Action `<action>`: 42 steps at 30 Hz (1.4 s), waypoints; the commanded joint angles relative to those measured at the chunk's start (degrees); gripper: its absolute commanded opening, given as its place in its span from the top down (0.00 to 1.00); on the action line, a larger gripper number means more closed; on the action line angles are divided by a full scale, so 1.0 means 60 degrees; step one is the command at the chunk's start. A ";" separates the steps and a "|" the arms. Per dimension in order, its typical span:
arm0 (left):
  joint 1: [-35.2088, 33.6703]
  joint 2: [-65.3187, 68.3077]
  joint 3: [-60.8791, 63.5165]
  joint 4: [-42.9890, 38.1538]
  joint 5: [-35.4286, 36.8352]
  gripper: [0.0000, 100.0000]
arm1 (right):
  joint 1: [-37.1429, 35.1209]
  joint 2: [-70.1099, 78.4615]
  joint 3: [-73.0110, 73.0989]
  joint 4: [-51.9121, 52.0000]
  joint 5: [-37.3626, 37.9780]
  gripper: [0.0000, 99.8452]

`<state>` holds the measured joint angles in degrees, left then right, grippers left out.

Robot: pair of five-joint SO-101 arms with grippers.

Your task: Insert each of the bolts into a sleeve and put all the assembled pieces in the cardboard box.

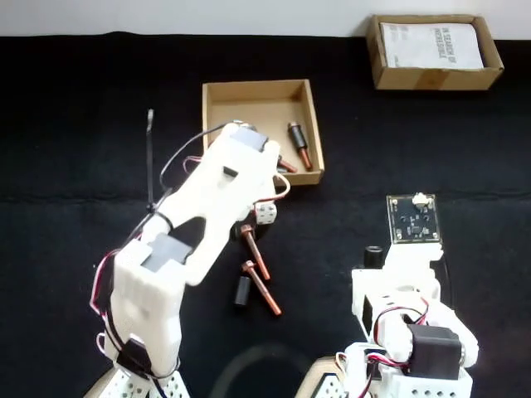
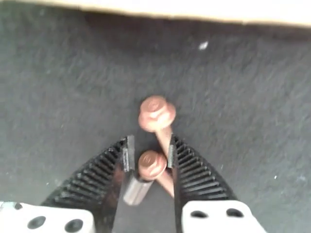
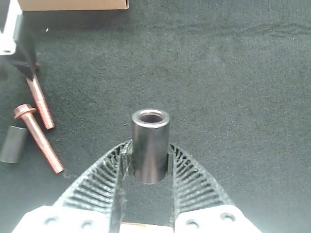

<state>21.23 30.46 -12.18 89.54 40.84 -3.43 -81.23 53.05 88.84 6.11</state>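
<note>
**Sleeve (image 3: pixel 150 141) held, bolt (image 2: pixel 155 114) loose**

The right gripper (image 3: pixel 149 146) clamps the sleeve, well apart from the cardboard box (image 1: pixel 253 112). The left gripper (image 2: pixel 150 141), fingers parted, hangs over a loose bolt near the box (two assembled pieces lie inside).

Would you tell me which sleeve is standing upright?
The sleeve in the right jaws, open end up. The other sleeve lies on its side beside a bolt. Two more lie in the box.

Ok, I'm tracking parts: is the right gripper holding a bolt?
No, the right gripper is shut on a dark sleeve whose bore is empty.
</note>
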 commanded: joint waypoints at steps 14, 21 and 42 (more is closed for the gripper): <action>0.0125 0.1341 -0.1722 0.0484 0.0044 0.87 | 0.0095 -0.0037 0.0007 -0.0432 0.0396 0.99; 0.0139 0.0520 -0.1707 0.1143 0.0015 0.87 | 0.0081 -0.0037 0.0022 -0.0623 0.0396 0.99; 0.0388 -0.0388 -0.0198 0.1143 0.0044 0.87 | 0.0081 -0.0037 -0.0051 -0.0549 0.0410 0.99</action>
<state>22.99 31.60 -13.41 97.63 40.84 -3.43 -81.23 53.05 86.02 7.96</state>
